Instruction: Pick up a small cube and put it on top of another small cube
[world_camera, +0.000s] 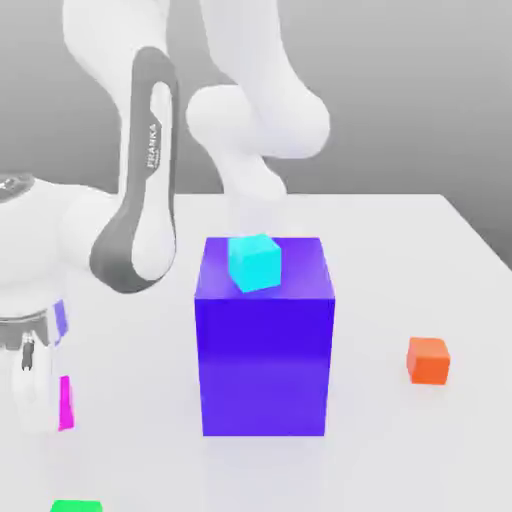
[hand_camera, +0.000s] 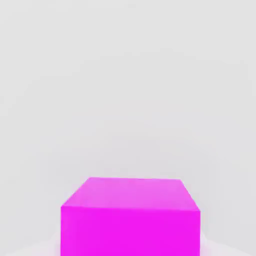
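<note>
Nearest to you in the exterior view, a green cube (world_camera: 77, 507) lay toward the left, cut by the bottom edge of the view, so you saw only part of it. A little farther back on that same side, your gripper (world_camera: 48, 415) pointed down, pinching the magenta cube (world_camera: 66, 403) between its fingers; in the exterior view the near finger covered part of the cube, and you could not tell whether its underside touched the worktop (world_camera: 390, 440). In the hand view you had the magenta cube's top and one side face in sight, with pale finger shapes close against it on both sides. Past that, near the middle, stood a large blue block (world_camera: 264, 365), upright on the worktop. The orange cube (world_camera: 428, 362) sat by itself on the worktop, well apart from the block toward the exterior view's right. On top of the block rested a cyan cube (world_camera: 255, 263), turned slightly, near the front edge and left of the middle as you looked. Back on the exterior view's left, a blue-violet object (world_camera: 61, 320) was partly hidden by the white and grey arm (world_camera: 135, 200), and the worktop ran on behind to its far edge.
</note>
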